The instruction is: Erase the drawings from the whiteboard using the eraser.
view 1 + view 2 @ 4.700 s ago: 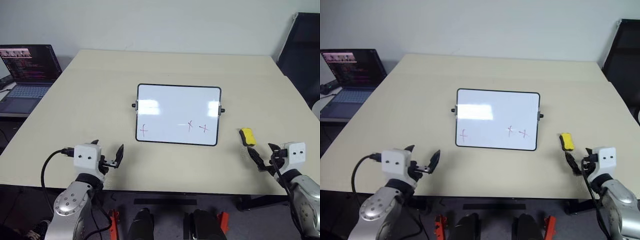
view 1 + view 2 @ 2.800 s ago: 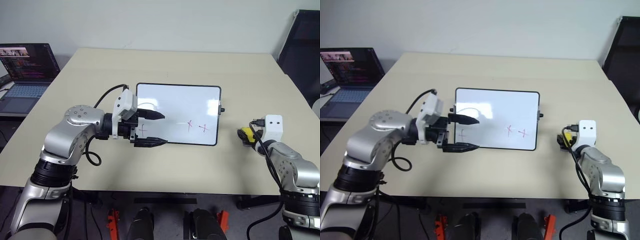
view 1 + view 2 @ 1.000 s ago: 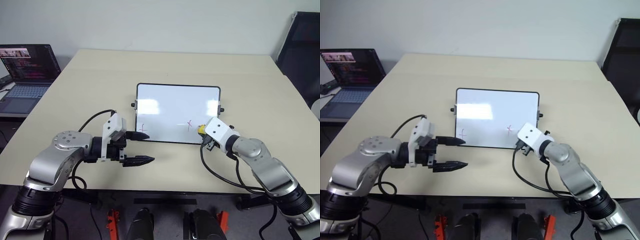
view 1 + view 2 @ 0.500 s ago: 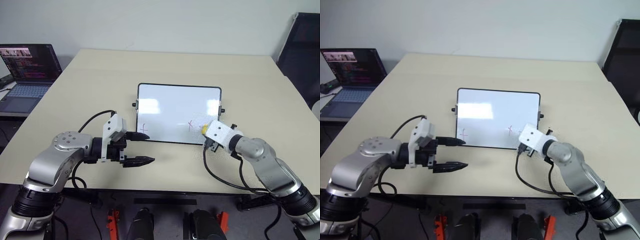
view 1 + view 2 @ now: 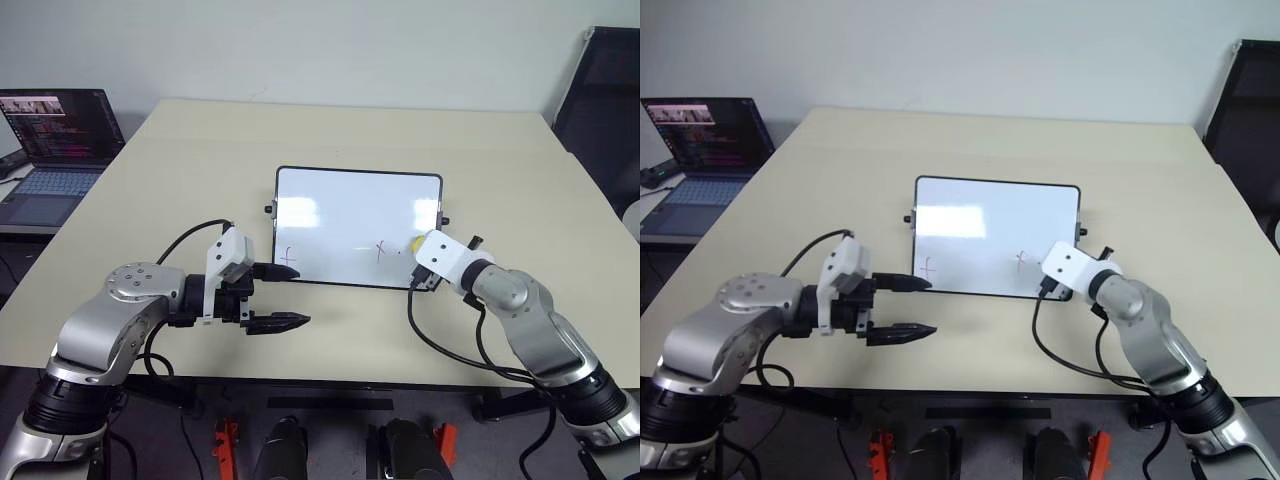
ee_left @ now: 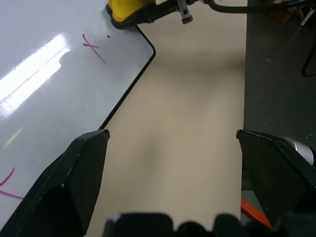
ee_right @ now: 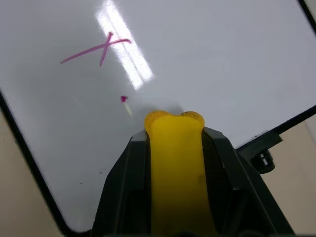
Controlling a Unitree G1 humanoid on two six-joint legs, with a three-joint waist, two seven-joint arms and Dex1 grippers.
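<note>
Eraser shifted; right drawing nearly gone.

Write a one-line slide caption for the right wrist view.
Right gripper presses the yellow eraser on the whiteboard beside a red cross.

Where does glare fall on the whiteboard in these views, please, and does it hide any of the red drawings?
Left eye view: bright patches on the whiteboard near both short sides, above the drawings. Left wrist view: a glare streak beside one cross, not on it. Right wrist view: a streak runs across a cross, beyond the eraser held in the right gripper; strokes stay readable.
</note>
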